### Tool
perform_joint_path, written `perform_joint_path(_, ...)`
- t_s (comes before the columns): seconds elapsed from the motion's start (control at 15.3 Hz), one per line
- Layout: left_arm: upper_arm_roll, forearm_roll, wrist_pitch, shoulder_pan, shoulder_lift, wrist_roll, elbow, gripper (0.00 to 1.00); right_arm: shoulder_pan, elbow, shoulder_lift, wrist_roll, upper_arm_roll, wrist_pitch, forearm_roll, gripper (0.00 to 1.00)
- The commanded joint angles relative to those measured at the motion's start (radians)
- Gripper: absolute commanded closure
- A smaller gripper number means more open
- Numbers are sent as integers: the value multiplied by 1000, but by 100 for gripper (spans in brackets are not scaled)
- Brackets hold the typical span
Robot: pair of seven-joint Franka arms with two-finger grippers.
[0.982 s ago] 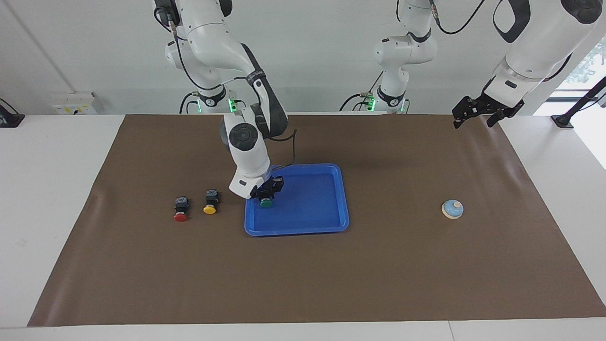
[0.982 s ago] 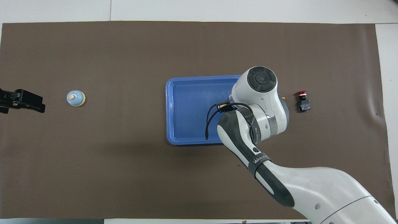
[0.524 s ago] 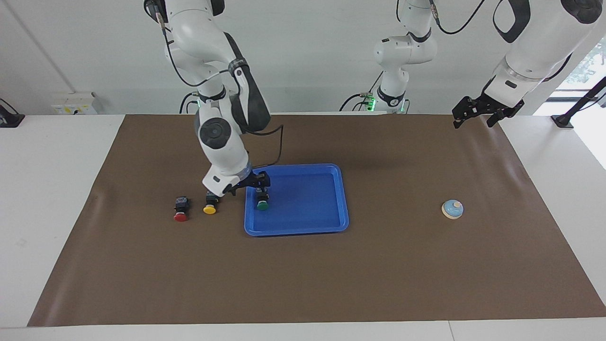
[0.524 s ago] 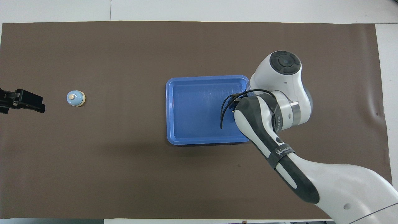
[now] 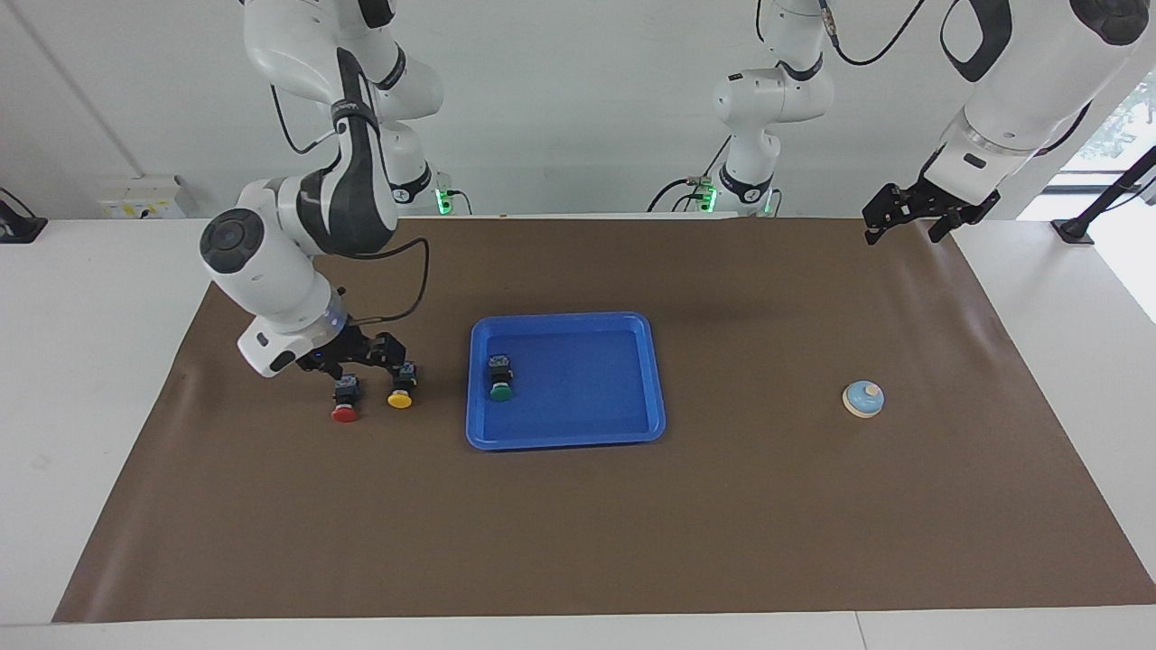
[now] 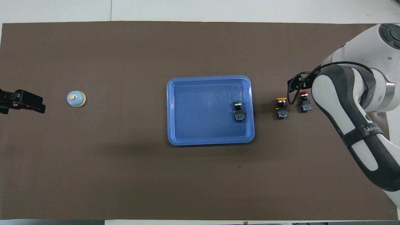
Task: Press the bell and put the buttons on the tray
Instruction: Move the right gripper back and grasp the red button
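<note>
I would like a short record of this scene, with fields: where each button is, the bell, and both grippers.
green button: lying in the tray, at its end toward the right arm
yellow button: on the brown mat, beside the tray
red button: on the mat, beside the yellow one
bell: on the mat, toward the left arm's end
right gripper: open, empty, over the red and yellow buttons
left gripper: open, empty, waiting in the air

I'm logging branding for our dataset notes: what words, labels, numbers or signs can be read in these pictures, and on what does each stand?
"WAN...": white letters on the dark band of the right arm in the overhead view; the rest is cut off.
Small labels on the green button, yellow button and red button: too small to read.
Tray, bell: none.
</note>
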Motion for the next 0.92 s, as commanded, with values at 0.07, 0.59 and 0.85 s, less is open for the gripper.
perform_joint_path(0.07, 5, -12, -3, 0, -13, -5, -8, 0, -48, -147, -56, -67, 10, 117, -7, 0)
perform_joint_path(0.59, 5, -12, -3, 0, -13, -5, -6, 0, -46, -264, -38, -58, 12, 277, -7, 0)
perform_joint_path(0.85, 5, -12, -3, 0, -15, -5, -6, 0, -49, -302, -31, -64, 13, 374, -7, 48)
